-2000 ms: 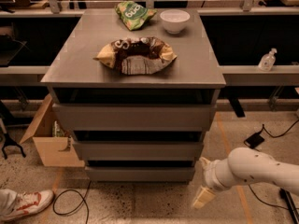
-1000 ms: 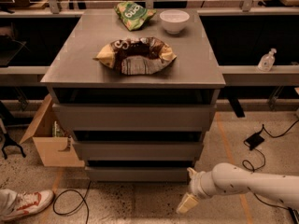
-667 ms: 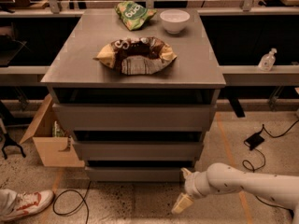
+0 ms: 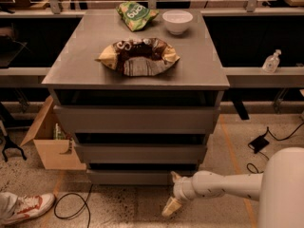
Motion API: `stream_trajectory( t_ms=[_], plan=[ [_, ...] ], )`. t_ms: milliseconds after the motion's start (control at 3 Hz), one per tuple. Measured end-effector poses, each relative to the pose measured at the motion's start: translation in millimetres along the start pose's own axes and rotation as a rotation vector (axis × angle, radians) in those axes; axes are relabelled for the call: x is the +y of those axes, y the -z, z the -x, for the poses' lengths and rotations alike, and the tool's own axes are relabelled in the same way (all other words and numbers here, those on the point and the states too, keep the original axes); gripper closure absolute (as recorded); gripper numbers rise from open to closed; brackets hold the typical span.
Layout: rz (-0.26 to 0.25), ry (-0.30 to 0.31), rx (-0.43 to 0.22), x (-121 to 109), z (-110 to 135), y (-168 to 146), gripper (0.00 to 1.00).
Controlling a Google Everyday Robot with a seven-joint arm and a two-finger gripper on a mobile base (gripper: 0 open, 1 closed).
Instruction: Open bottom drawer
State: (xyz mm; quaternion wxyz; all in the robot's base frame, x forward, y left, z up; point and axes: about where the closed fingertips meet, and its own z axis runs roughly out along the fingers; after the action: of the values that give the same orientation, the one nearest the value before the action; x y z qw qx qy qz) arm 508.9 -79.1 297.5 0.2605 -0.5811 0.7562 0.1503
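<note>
Hand (image 4: 173,192) low at the right end of the bottom drawer (image 4: 128,177), which looks shut.
The hand hangs near the floor with its two fingers spread apart, gripping nothing. Its upper fingertip (image 4: 175,176) is at the drawer's front, perhaps touching it. The front runs off to the hand's left, under two larger drawers. High above the hand, the counter (image 4: 80,68) carries a snack bag (image 4: 137,56).
</note>
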Motion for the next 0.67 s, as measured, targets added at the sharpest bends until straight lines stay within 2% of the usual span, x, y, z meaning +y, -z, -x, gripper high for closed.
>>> stream_trajectory(
  t_ms=[333,667],
  plan=[
    [-0.059,-0.005,-0.045,-21.7,8.7,-45.5,0.0],
    [-0.059,-0.005,-0.045,-21.6,8.7,-45.5,0.0]
  ],
)
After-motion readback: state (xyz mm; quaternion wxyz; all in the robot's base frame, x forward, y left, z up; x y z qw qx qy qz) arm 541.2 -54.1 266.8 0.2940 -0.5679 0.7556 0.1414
